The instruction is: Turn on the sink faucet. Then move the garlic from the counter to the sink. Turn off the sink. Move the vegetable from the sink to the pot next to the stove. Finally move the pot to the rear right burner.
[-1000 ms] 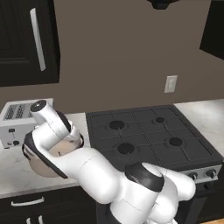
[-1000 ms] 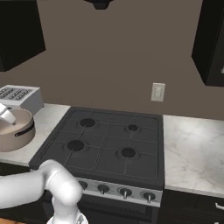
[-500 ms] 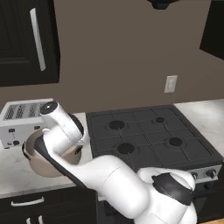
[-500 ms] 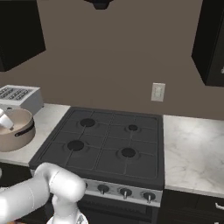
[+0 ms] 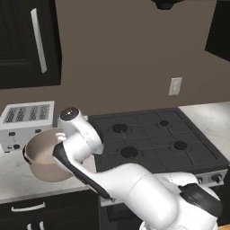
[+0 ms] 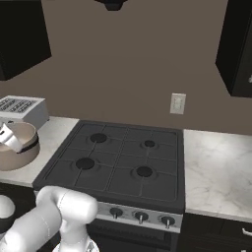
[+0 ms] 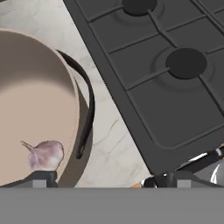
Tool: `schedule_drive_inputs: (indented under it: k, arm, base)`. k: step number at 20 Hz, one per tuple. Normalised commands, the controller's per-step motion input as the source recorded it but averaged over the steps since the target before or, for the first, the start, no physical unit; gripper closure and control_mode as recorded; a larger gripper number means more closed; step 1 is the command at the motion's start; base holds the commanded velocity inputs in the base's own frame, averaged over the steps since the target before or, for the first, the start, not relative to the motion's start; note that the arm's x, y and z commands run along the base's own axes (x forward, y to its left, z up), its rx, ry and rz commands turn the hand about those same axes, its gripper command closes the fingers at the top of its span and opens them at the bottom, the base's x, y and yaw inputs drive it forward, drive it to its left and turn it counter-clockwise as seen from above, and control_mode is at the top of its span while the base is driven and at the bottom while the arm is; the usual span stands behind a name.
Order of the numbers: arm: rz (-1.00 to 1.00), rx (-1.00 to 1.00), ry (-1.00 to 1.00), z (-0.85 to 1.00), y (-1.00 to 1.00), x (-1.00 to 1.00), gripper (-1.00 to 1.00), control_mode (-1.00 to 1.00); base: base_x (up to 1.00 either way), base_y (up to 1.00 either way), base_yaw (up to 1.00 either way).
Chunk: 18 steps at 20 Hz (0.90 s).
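So the pot [image 7: 30,109] is a round tan thing with a smooth matte inside and a thin dark loop handle curving down its outer wall, and the garlic [image 7: 45,154] is sitting inside it on the bottom, a small pale purplish bulb with a little pointed stem sticking off to one side. The pot sits on a white marble-look counter [image 7: 109,140] with grey veining, right next to the stove [image 7: 175,78], on the stove's left as the base cameras see it. The stove is a flat black gas cooktop with four round burners under straight grates, and a silver front strip with a row of dark knobs [image 6: 140,216]. Just behind the pot there's a boxy white toaster [image 5: 27,123] with slots on top, against the wall. The gripper [image 7: 105,180] hangs right above the pot's handle side, fingers spread as wide as they go, one dark tip over the pot's inside near the garlic and the other out over the counter edge by the stove, and it's got nothing in it. The wall is plain brown with a white outlet plate [image 6: 177,103] above the stove's back right corner, and dark glossy upper cabinets [image 5: 27,42] up top, one with a long silver bar handle. No readable writing anywhere.
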Motion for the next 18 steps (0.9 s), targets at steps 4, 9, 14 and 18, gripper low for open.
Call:
schedule_drive_inputs:
  k: [4, 9, 14, 18]
  arm:
    - [-0.04, 0.04, 0.00, 0.00, -0.01, 0.24, -1.00, -1.00]
    - [-0.03, 0.02, 0.05, 0.00, 0.04, 0.34, -1.00, -1.00]
    - [-0.02, 0.00, 0.10, 0.00, 0.04, 0.26, -1.00, -1.00]
    - [-0.01, 0.00, 0.10, 0.00, 0.06, 0.22, -1.00, -1.00]
  base:
    - [0.00, 0.00, 0.00]
    - [0.00, 0.00, 0.00]
    - [0.00, 0.00, 0.00]
    - [0.00, 0.00, 0.00]
